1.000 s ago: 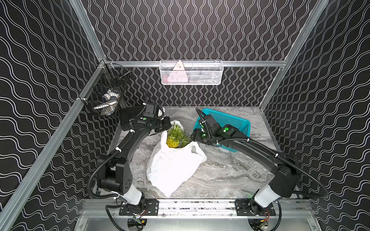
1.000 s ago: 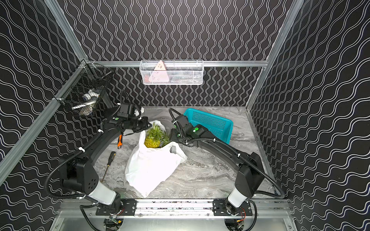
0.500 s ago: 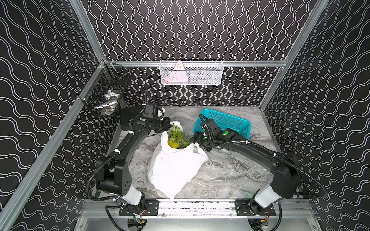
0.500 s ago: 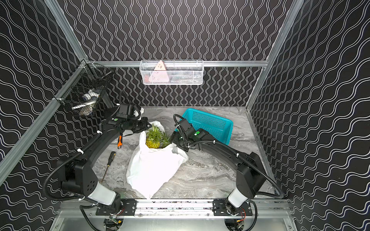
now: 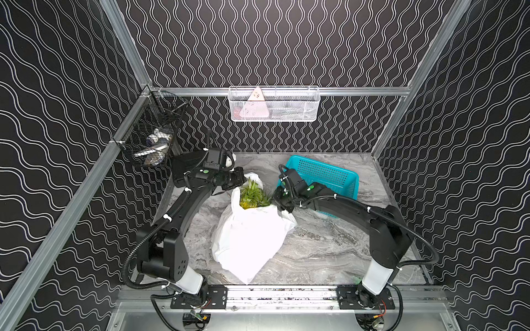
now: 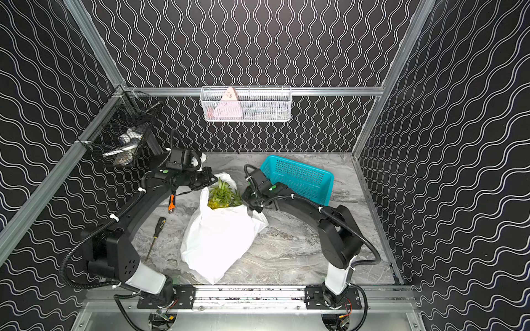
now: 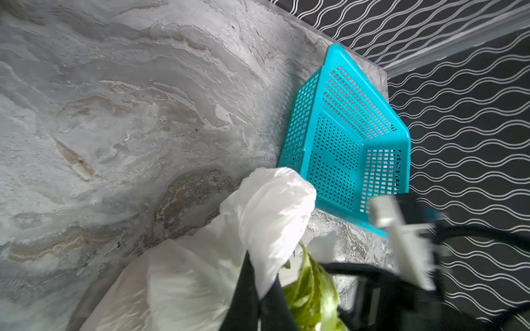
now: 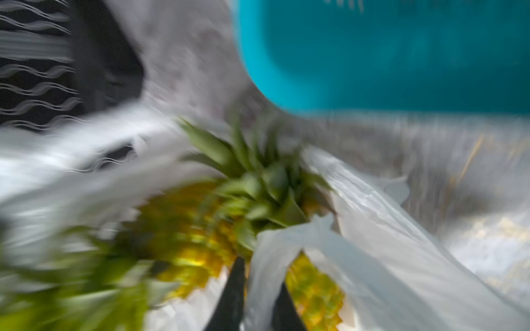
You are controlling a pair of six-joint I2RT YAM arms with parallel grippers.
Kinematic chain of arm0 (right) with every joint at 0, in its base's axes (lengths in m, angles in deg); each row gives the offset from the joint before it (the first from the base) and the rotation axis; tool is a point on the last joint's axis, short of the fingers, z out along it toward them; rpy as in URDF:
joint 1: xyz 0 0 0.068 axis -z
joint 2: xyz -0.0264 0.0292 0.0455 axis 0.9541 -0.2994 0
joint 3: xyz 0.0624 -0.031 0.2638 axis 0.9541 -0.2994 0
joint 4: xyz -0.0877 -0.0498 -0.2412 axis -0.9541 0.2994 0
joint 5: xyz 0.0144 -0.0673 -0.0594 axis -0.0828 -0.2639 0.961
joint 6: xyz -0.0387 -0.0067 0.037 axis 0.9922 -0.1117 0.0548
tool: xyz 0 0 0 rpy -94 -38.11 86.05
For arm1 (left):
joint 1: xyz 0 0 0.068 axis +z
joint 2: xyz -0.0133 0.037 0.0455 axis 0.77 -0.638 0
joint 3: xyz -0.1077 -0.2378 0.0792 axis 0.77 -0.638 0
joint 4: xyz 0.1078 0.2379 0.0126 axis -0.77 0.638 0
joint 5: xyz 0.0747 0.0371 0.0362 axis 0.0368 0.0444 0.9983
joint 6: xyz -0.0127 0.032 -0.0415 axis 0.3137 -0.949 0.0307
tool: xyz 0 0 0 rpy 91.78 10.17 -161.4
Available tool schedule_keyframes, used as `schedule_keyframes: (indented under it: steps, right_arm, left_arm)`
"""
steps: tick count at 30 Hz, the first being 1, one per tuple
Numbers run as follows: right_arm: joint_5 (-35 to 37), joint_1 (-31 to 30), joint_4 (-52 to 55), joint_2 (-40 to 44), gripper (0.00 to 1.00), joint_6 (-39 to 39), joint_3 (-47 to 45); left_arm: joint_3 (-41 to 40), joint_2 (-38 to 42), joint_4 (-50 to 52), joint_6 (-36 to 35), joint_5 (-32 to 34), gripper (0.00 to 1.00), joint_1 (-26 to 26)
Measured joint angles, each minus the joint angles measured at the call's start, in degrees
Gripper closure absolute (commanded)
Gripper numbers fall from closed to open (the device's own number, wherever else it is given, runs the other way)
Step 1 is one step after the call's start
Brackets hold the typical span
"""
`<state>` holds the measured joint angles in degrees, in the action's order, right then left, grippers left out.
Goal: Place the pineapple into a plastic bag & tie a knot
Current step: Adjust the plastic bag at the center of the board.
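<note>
White plastic bag (image 5: pixel 246 243) sits on the marble table (image 5: pixel 315 249), mouth up, pineapple (image 5: pixel 253 197) inside with green crown poking out. Left gripper (image 5: pixel 243 183) pinches 1 bag handle, right gripper (image 5: pixel 283 210) clamped on the other, the 2 handles held apart. Teal basket (image 5: pixel 324 174) behind right arm. Back wall: white mesh basket (image 5: pixel 301 114) holds a pink triangle, black wire basket (image 5: pixel 137 134) holds pale items

The pineapple (image 6: pixel 223 195) pokes out of the white plastic bag (image 6: pixel 218 240).
</note>
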<state>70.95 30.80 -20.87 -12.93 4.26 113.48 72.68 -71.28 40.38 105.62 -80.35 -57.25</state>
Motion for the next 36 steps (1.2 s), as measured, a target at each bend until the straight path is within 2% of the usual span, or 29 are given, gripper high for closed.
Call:
schedule_keyframes:
  steps: [7, 12, 15, 18, 19, 21, 22, 25, 28, 31, 33, 36]
  right_arm:
    - [-3.0, 0.0, -2.2, 12.6, 1.00, 20.5, 10.7]
    - [-5.3, 1.9, -3.0, 16.3, 1.00, 33.4, 13.5]
    - [-6.2, 3.5, -4.3, 20.2, 1.00, 37.1, 10.1]
    - [-6.5, 5.5, -5.2, 23.2, 1.00, 38.8, 5.4]
    - [-6.3, 6.3, -4.9, 23.5, 0.97, 38.9, 4.0]
    - [-3.6, 8.2, -2.8, 23.4, 0.78, 39.3, 1.3]
    - [-1.7, 9.0, -0.1, 23.2, 0.66, 39.4, 0.9]
    - [1.4, 10.8, 7.5, 22.0, 0.45, 41.0, 3.4]
    - [8.3, 11.5, 15.5, 20.9, 0.38, 42.1, 8.9]
    - [16.0, 11.1, 21.0, 20.6, 0.36, 44.4, 13.9]
    - [16.6, 8.2, 20.3, 20.9, 0.36, 46.5, 15.1]
    - [10.6, 1.5, 12.2, 19.7, 0.38, 51.9, 12.3]
  left_arm:
    - [3.8, 10.6, 0.8, 2.4, 1.2, 1.00, 1.0]
    - [3.8, 17.4, -2.4, 5.8, 2.6, 1.00, 1.1]
    - [-0.1, 20.6, -6.4, 7.5, 2.5, 1.00, 0.3]
    - [-8.4, 23.8, -13.4, 7.6, 1.9, 1.00, -2.3]
    - [-11.8, 24.6, -15.7, 7.8, 1.4, 1.00, -3.0]
    - [-17.6, 25.4, -19.1, 8.4, 0.9, 1.00, -3.7]
    - [-19.2, 25.4, -19.8, 8.8, 0.7, 1.00, -3.8]
    - [-20.1, 25.9, -20.9, 8.2, 0.4, 1.00, -4.7]
    - [-19.7, 26.8, -23.0, 6.4, -0.4, 1.00, -5.5]
    - [-18.9, 26.8, -23.6, 5.2, -0.6, 1.00, -5.4]
    - [-18.1, 26.2, -23.7, 4.5, -1.0, 1.00, -5.5]
    - [-16.3, 24.7, -23.5, 4.0, -1.1, 1.00, -5.5]
